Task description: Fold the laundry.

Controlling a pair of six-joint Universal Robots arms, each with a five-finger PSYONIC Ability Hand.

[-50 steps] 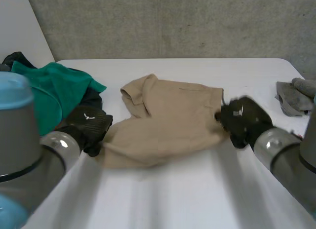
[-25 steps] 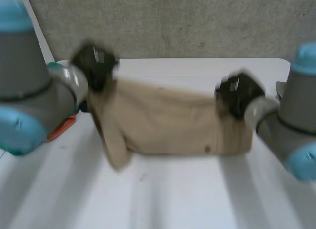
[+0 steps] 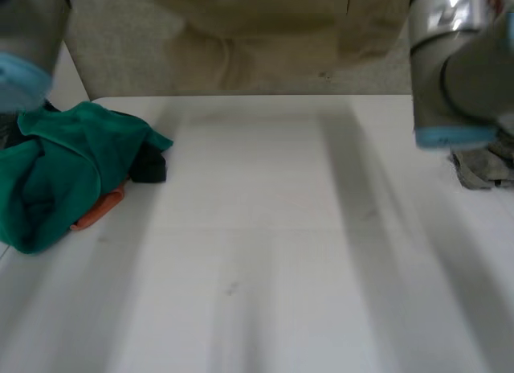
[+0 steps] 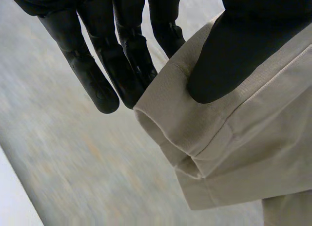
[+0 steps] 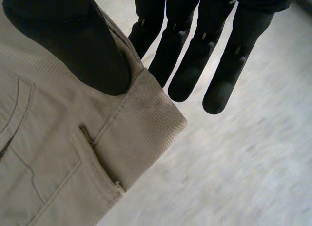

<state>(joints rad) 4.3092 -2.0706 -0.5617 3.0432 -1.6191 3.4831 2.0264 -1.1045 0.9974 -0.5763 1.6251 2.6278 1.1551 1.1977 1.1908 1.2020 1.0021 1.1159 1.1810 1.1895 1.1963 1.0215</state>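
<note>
Currently: white table (image 3: 265,252) carries a green cloth heap (image 3: 64,172) on its left side, with an orange item (image 3: 100,212) and a black item (image 3: 148,168) right against it. Grey cloth (image 3: 482,168) sits at the right edge. Beige trousers (image 3: 273,27) hang in the air above the far edge. Left hand (image 4: 234,46) pinches one band corner between thumb and straight fingers. Right hand (image 5: 87,46) pinches another corner beside a belt loop, same way.

nothing legible shows: no words, labels, brand marks, numbers or signs can be read. the beige twill garment (image 4: 234,138) bears only plain seams and stitching, and the crumpled green cloth (image 3: 64,172) has no visible print.
</note>
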